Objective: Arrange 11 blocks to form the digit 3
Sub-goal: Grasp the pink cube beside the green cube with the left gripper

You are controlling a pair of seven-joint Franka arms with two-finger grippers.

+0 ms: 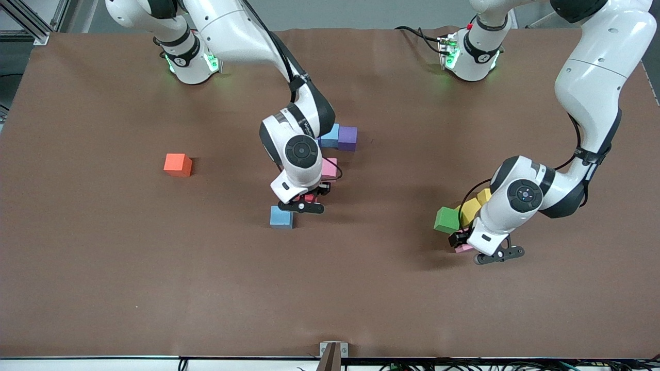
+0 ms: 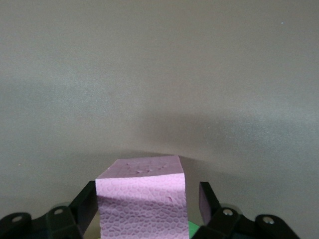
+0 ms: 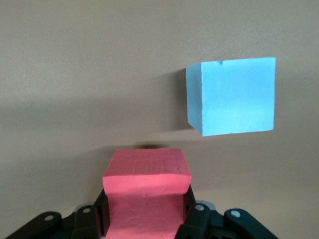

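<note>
The right gripper [image 3: 144, 219], over the bench by the light blue foam cube [image 3: 232, 97], pinches a red foam cube [image 3: 146, 191]; misalignment likely. The left gripper [image 2: 147, 209] brackets a pink foam cube [image 2: 142, 199], fingers not visibly clamped; it could slip.

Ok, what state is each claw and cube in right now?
Left claw: open, astride the pink cube.
Pink cube: on the table, not yet clamped.
Right claw: shut on the red cube.
Red cube: gripped, squeezed.
Light blue cube: loose on the table.
Orange cube: loose, alone.
</note>
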